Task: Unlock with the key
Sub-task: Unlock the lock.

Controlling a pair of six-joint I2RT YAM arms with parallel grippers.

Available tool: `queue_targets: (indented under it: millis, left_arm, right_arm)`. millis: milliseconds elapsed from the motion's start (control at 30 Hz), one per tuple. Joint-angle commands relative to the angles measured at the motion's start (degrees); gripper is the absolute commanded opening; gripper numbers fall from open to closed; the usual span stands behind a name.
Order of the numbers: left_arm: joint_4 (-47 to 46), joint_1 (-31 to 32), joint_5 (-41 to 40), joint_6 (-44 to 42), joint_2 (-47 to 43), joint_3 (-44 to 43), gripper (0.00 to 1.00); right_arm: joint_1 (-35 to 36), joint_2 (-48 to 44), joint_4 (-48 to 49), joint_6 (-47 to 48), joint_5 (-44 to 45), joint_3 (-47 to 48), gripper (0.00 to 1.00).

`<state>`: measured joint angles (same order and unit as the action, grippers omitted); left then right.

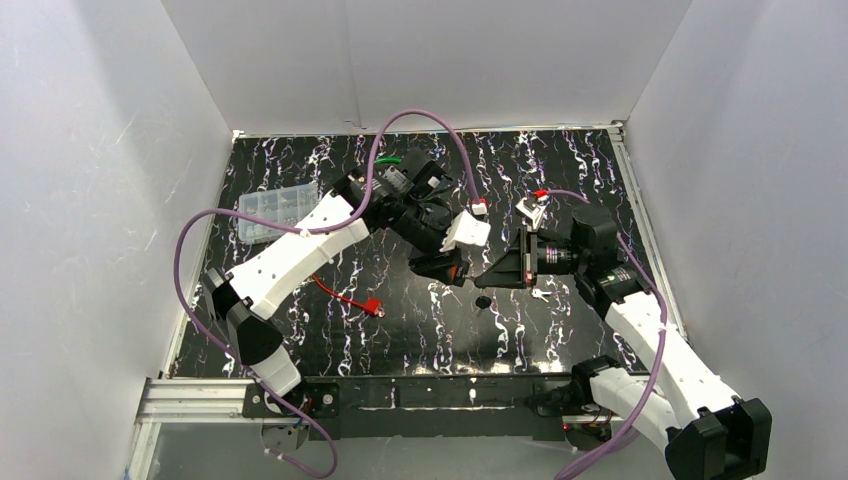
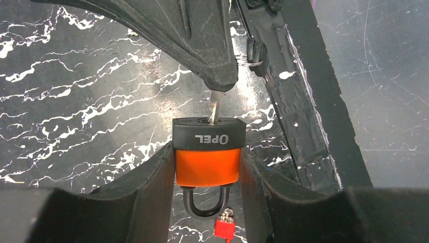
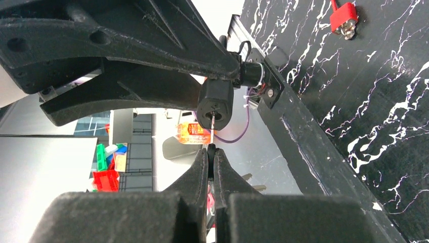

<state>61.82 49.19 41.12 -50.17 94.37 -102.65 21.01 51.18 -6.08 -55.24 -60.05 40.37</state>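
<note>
An orange padlock (image 2: 207, 164) with a black cap marked OPEL hangs above the table, clamped by its sides between the fingers (image 2: 146, 192) of my left gripper (image 2: 207, 169). Its black shackle (image 2: 205, 205) points toward the wrist, both legs in the body. The silver key (image 2: 214, 109) is stuck in the keyhole at the lock's far end. My right gripper (image 3: 211, 152) is shut on the key's head, and the thin blade (image 3: 213, 124) runs up into the padlock (image 3: 215, 104). In the top view both grippers meet mid-table, left gripper (image 1: 440, 266) against right gripper (image 1: 492, 273).
A small red connector (image 1: 372, 307) on a red cable lies on the marbled mat (image 1: 330, 330) left of centre. A clear plastic box (image 1: 272, 213) sits at the far left. A small black piece (image 1: 483, 301) lies under the grippers. White walls enclose the mat.
</note>
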Motion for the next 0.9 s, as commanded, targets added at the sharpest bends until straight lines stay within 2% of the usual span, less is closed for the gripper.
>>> queue_targets:
  millis: [0, 533, 867]
  left_arm:
    - [-4.9, 1.2, 3.6, -1.1, -1.4, -0.6, 0.0]
    - [-4.4, 5.2, 5.6, -2.9, -0.7, -1.6, 0.0]
    - [-7.7, 8.6, 4.0, -1.5, 0.3, -3.1, 0.0]
  right_arm:
    - [0.7, 0.1, 4.5, -1.8, -0.2, -0.4, 0.01]
    - [0.8, 3.8, 10.1, -2.7, -0.6, 0.2, 0.01]
    - [2.8, 6.3, 7.2, 0.3, 4.1, 3.1, 0.01]
